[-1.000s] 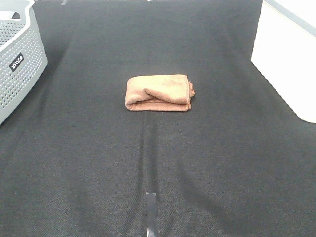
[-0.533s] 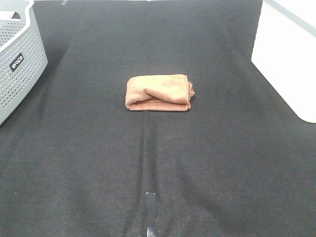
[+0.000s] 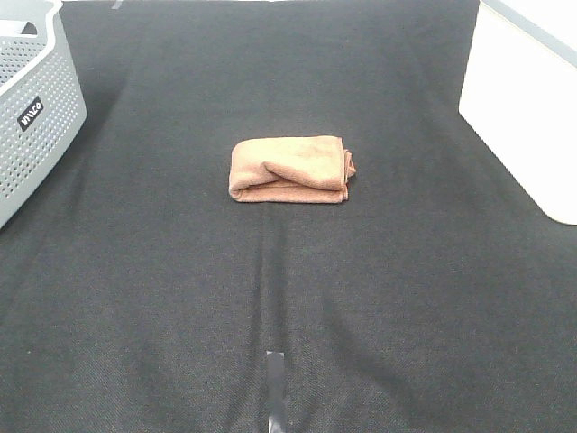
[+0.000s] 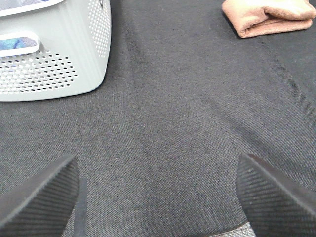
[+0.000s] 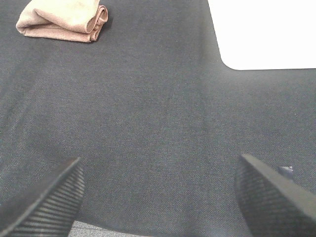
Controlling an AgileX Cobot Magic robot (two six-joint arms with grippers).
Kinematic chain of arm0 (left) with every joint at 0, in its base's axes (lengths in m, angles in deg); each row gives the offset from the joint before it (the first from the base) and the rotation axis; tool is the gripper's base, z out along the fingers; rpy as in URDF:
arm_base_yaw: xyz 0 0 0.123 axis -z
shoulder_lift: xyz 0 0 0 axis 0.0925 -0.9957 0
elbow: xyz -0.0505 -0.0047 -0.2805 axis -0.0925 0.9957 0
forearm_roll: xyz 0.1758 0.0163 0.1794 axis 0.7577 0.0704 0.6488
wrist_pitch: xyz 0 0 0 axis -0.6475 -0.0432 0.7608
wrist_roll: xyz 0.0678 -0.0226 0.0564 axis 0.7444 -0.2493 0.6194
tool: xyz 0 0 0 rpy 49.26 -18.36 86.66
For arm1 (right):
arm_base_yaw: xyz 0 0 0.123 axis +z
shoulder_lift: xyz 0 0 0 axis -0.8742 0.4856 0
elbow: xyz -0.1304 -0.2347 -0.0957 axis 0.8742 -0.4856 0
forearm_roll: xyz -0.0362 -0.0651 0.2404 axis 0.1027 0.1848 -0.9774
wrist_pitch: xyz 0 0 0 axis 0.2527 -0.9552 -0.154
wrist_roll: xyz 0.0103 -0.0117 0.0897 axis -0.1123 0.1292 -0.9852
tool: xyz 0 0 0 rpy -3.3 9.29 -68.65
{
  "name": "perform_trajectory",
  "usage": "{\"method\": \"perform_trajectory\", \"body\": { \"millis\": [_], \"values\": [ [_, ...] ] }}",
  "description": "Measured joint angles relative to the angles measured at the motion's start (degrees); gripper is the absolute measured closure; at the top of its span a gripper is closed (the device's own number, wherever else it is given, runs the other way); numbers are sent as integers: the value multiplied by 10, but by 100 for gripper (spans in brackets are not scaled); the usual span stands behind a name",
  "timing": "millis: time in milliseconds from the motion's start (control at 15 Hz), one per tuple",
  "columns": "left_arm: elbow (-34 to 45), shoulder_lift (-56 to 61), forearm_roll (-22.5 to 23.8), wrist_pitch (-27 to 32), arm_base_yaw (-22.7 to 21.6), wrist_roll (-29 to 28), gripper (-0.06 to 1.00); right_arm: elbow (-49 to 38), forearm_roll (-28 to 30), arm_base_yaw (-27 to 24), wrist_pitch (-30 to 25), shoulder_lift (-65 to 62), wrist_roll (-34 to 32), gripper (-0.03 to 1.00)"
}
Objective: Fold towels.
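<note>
Cloth: we see a dark woven cloth (image 3: 180, 298) covering the whole work surface, with soft creases running along its middle toward the near edge.
Basket: a grey perforated basket (image 3: 36, 108) stands at the far left of our overhead view, with a small black label on its side.
White block: a white block (image 3: 527, 108) sits at the far right edge.
Towel: the towel (image 3: 289, 169) lies folded into a compact bundle near the middle of the cloth, well apart from basket and block; our grippers touch nothing on it.
Left gripper: our left gripper (image 4: 158, 192) hangs over bare cloth, jaws spread wide, nothing between them.
Right gripper: our right gripper (image 5: 160, 195) likewise gapes, empty, above bare cloth.
Tape: a short grey tape strip (image 3: 275, 390) marks the near edge.
</note>
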Motion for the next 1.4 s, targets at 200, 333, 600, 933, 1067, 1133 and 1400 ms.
{"method": "perform_trajectory", "body": {
  "millis": [200,333,600,933,1067,1133,1400],
  "values": [
    [0,32,0,0,0,0,12,-1,0,0,1,-29,0,18],
    [0,44,0,-1,1,0,12,-1,-1,0,2,-52,0,18],
    [0,44,0,-1,30,0,12,-1,-1,0,3,-53,0,18],
    [0,44,0,-1,30,0,12,-1,-1,0,3,-53,0,18],
    [0,44,0,-1,30,0,12,-1,-1,0,3,-53,0,18],
    [0,44,0,-1,30,0,12,-1,-1,0,3,-53,0,18],
    [0,44,0,-1,30,0,12,-1,-1,0,3,-53,0,18]
  ]
}}
